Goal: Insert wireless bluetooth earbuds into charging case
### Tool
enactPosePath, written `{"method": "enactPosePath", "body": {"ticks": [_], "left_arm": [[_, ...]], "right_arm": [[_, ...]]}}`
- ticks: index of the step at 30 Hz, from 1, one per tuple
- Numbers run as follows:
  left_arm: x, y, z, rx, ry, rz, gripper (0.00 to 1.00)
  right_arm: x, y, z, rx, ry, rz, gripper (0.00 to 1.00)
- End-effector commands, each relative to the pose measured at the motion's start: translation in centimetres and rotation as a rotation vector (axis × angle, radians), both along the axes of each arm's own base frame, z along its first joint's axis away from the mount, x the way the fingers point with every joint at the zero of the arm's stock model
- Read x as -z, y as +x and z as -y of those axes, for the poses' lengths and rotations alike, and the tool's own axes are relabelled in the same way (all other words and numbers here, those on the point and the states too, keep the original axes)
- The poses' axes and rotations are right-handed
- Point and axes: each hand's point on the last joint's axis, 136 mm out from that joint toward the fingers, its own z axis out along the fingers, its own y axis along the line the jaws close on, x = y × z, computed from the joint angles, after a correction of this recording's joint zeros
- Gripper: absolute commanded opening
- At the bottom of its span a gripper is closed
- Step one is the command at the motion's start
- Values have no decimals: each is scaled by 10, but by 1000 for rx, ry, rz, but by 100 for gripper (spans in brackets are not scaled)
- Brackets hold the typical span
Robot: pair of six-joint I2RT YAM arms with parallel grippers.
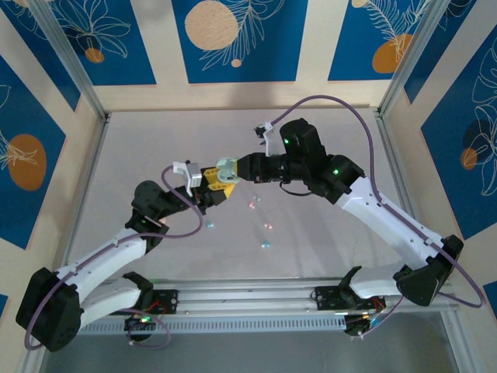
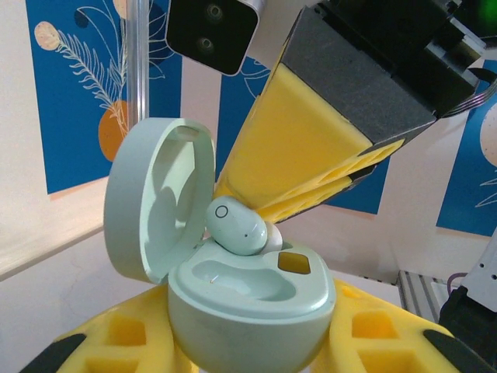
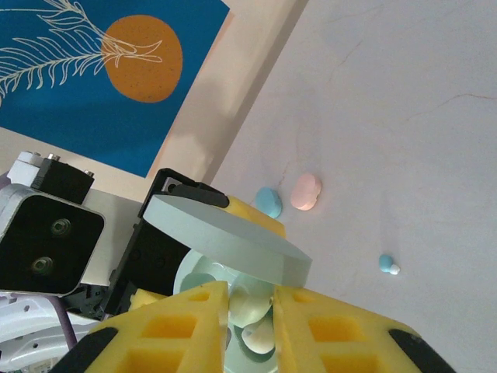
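My left gripper (image 2: pixel 248 346) is shut on the mint green charging case (image 2: pixel 248 303), and its yellow fingers (image 2: pixel 101 342) press the case's sides. The lid (image 2: pixel 159 202) stands open to the left. A mint earbud (image 2: pixel 237 225) rests tilted at the rim of the far well, and the near well is bare. From above, my right gripper (image 3: pixel 252 311) comes down over the case with its yellow pads (image 3: pixel 194 326) opening at the earbud (image 3: pixel 254 299). In the top view the two grippers (image 1: pixel 213 185) (image 1: pixel 225 175) meet above the middle of the table.
Loose earbuds lie on the grey table: a blue one (image 3: pixel 386 264), and a pink (image 3: pixel 306 192) and a blue piece (image 3: pixel 269 202) side by side. From the top I see small pastel beads (image 1: pixel 265 244) (image 1: pixel 208 225) right of and below the grippers.
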Motion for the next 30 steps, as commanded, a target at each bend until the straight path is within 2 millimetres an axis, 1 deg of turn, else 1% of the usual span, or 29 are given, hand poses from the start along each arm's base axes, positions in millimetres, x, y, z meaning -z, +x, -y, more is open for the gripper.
{"method": "enactPosePath", "body": {"ticks": [1,5,12,18,24,30], "left_arm": [[-16,-9,-1,3,-26,74,30],[-16,-9,-1,7,-28,73,30],[-17,-9,1,16,-29,69,30],[-17,-8,1,19,-28,69,30],[-17,-9,3,30,-27,68,30],[-21,-13,3,49,-39,73,30]], "right_arm": [[-9,-7,8,-1,-1,21,25],[-11,-7,10,4,3,28,26],[-12,-7,3,-23,17,15,28],[-11,-7,-1,-38,20,9,22],[-11,-10,-6,-90,17,34,21],[-8,-11,2,-152,-15,99,21]]}}
